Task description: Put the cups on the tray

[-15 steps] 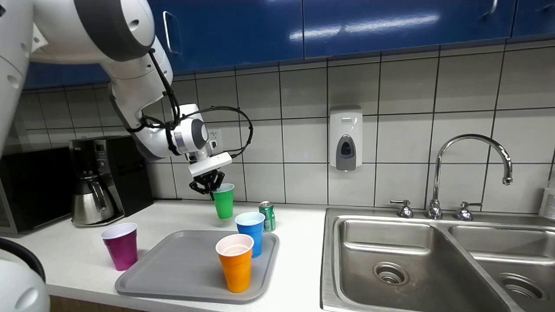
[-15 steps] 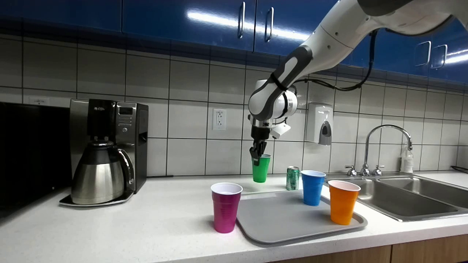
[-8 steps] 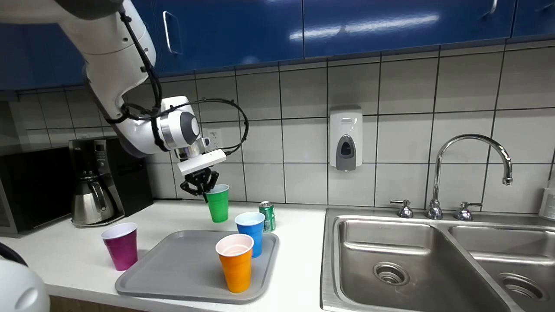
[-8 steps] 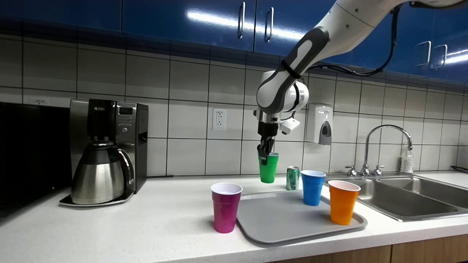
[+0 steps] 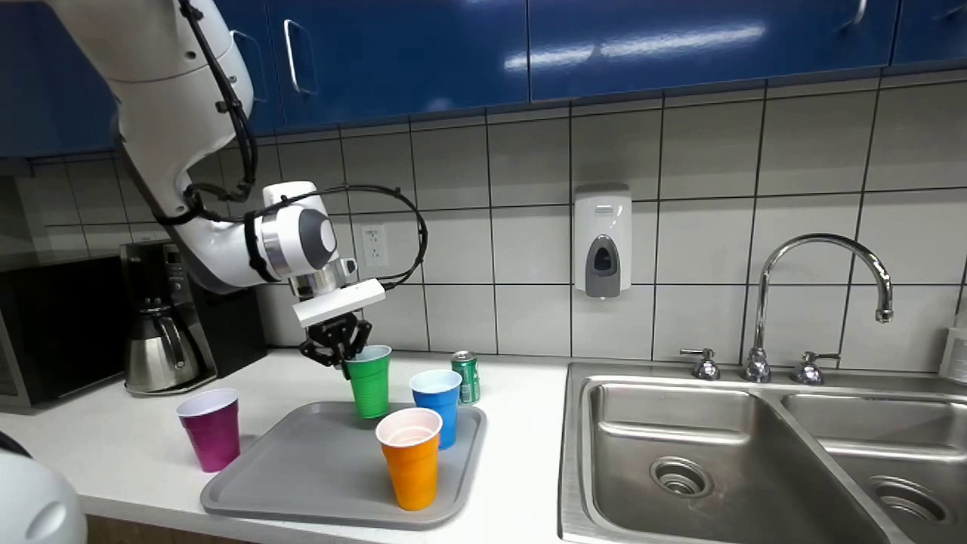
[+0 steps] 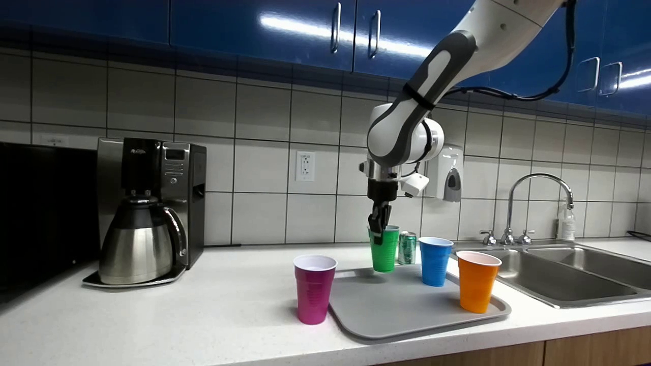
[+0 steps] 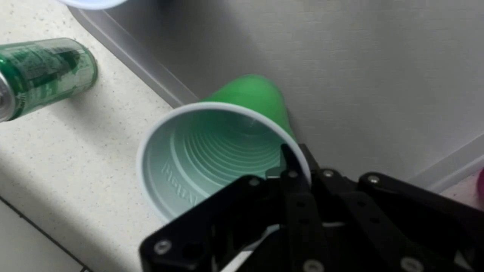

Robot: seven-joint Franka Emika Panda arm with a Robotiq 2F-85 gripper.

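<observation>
My gripper (image 5: 345, 364) is shut on the rim of the green cup (image 5: 371, 387), one finger inside and one outside, as the wrist view shows at the fingertips (image 7: 301, 160). The green cup (image 6: 385, 251) is nearly upright over the back edge of the grey tray (image 6: 396, 312); I cannot tell whether its base touches. The blue cup (image 6: 434, 264) and the orange cup (image 6: 475, 287) stand upright on the tray's sink side. The purple cup (image 6: 313, 295) stands on the counter beside the tray's opposite side. The wrist view shows only an edge of the purple cup (image 7: 481, 185).
A green can (image 5: 467, 378) stands behind the blue cup, off the tray, near the green cup. A coffee maker with a steel pot (image 6: 140, 244) stands by the wall. The sink (image 5: 680, 453) lies beyond the tray. Blue cabinets (image 5: 415, 60) hang above.
My gripper has carried the green cup from above the counter near the wall forward and down, over the back of the tray. The other cups and the tray have not moved.
</observation>
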